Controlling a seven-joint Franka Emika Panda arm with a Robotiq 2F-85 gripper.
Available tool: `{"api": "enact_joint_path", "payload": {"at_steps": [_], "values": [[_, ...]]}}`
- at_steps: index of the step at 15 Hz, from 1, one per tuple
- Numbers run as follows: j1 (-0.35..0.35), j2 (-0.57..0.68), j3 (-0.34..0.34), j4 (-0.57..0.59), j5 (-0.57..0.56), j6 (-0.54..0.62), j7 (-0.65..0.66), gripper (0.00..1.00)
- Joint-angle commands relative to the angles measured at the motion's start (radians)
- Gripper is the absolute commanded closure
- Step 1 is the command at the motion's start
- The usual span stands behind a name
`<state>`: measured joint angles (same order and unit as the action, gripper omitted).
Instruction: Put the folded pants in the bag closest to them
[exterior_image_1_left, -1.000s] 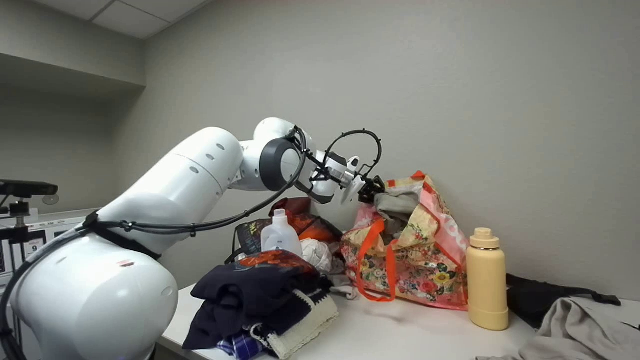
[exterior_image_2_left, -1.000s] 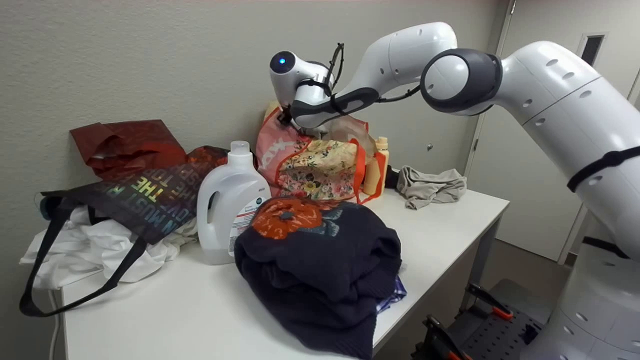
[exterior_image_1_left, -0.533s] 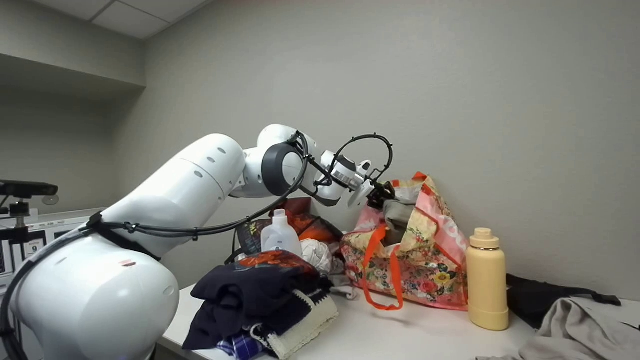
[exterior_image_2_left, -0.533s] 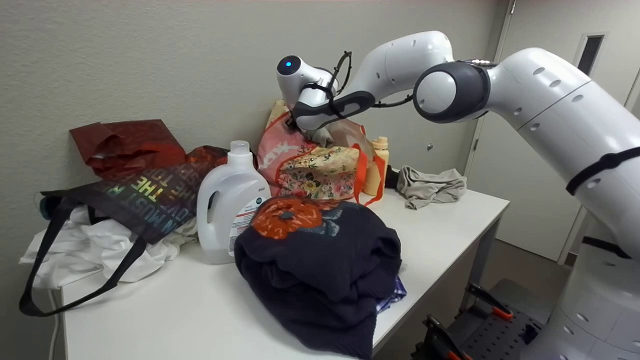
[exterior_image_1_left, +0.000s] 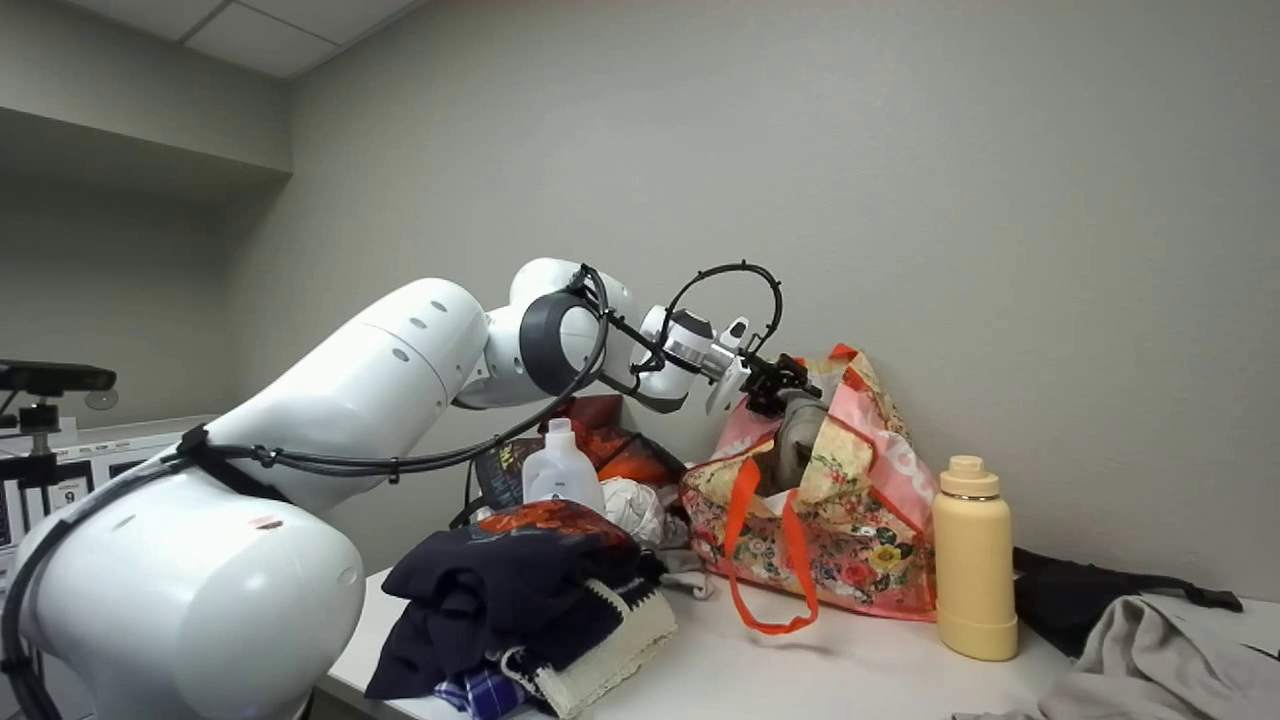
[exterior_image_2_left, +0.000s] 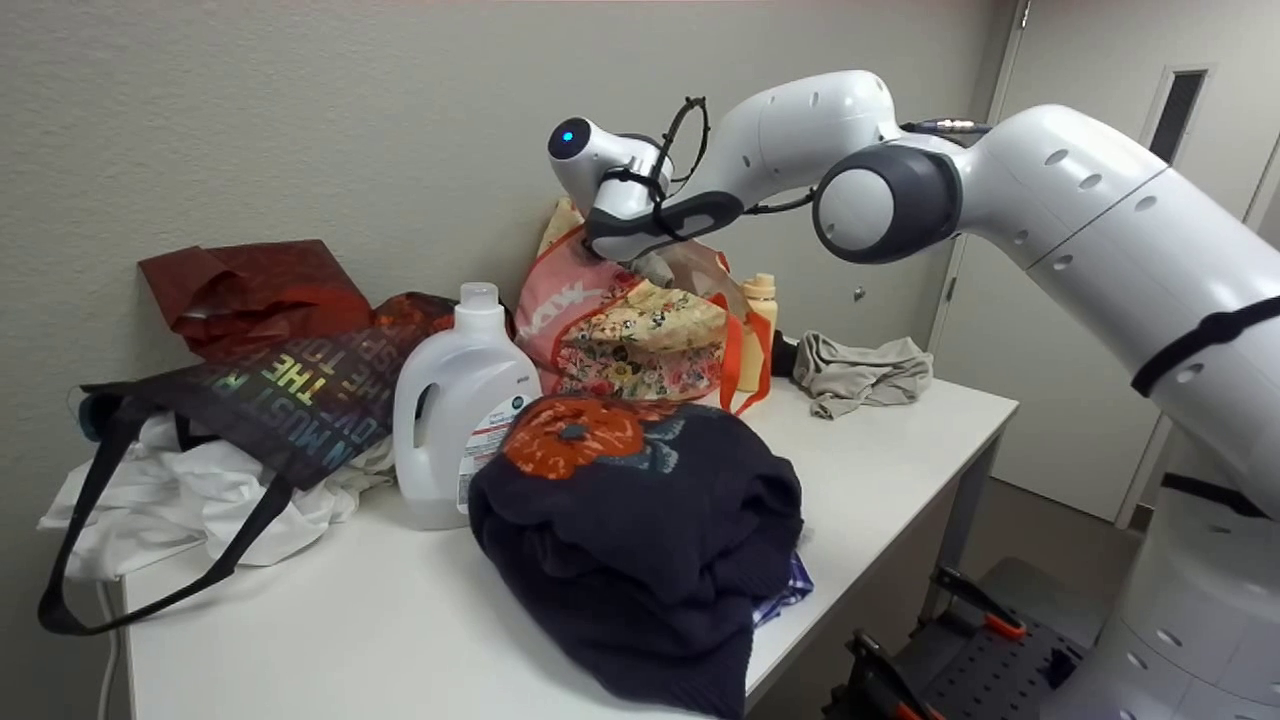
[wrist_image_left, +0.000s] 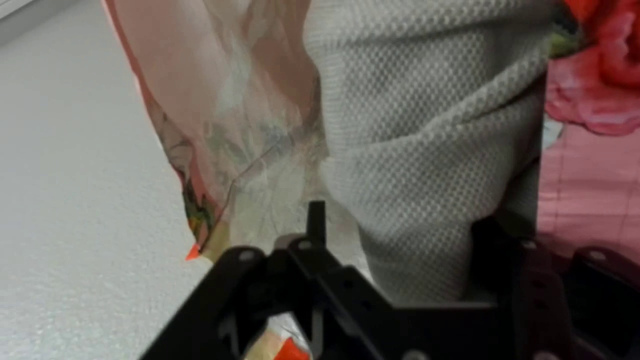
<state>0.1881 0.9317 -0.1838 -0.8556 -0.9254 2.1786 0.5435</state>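
- In the mouth of the floral bag (exterior_image_1_left: 850, 510): grey pants (wrist_image_left: 420, 130), taken as the task's own; upper part at the rim, lower part hidden inside.
- Around the knit: pincer (wrist_image_left: 402, 220), wide, with fingers (wrist_image_left: 316, 225) to both sides and bag lining visible between knit and one of them. No pinch apparent in the wrist view.
- Probably spread so to let the bundle drop in, or to take a deeper bite; which, cannot tell. By judgement, nearly done.
- Worth minding on backing out: loose folds, liable to snag on a finger.
- Pants: thick waffle knit, rolled and creased, likely to slump rather than keep a fold.
- Bag: crinkly, shiny, plastic-looking, flower-printed, with back panel close to the wall (exterior_image_1_left: 1080, 300); perhaps leaned there to keep the mouth wide for loading.
- Orange strap (exterior_image_1_left: 742, 510): flat, looped down in front, out of the mouth's way.
- Just beside the bag: smooth yellow bottle (exterior_image_1_left: 975, 560), upright; touching or not, unclear.
- Farther along the desk (exterior_image_2_left: 350, 620): cloudy plastic jug (exterior_image_2_left: 460, 420), upright, with moulded handle; dark sweater (exterior_image_2_left: 640, 520), heaped round, perhaps laundry awaiting a turn.
- Well apart, past the jug: black bag (exterior_image_2_left: 310, 400), slumped over white cloth (exterior_image_2_left: 200, 500); hence, presumably, floral bag as target.
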Motion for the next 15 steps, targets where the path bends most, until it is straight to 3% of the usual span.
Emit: {"api": "enact_joint_path", "payload": {"at_steps": [1,5,8,15], "values": [[0.007,0.029,-0.027,0.066,-0.005,-0.061,0.039,0.01],[-0.003,0.04,-0.024,0.081,0.0,-0.074,0.035,0.0],[-0.047,0.048,0.038,0.081,0.059,-0.03,-0.068,0.0],[-0.083,0.02,0.118,0.141,0.148,-0.038,-0.112,0.0]]}}
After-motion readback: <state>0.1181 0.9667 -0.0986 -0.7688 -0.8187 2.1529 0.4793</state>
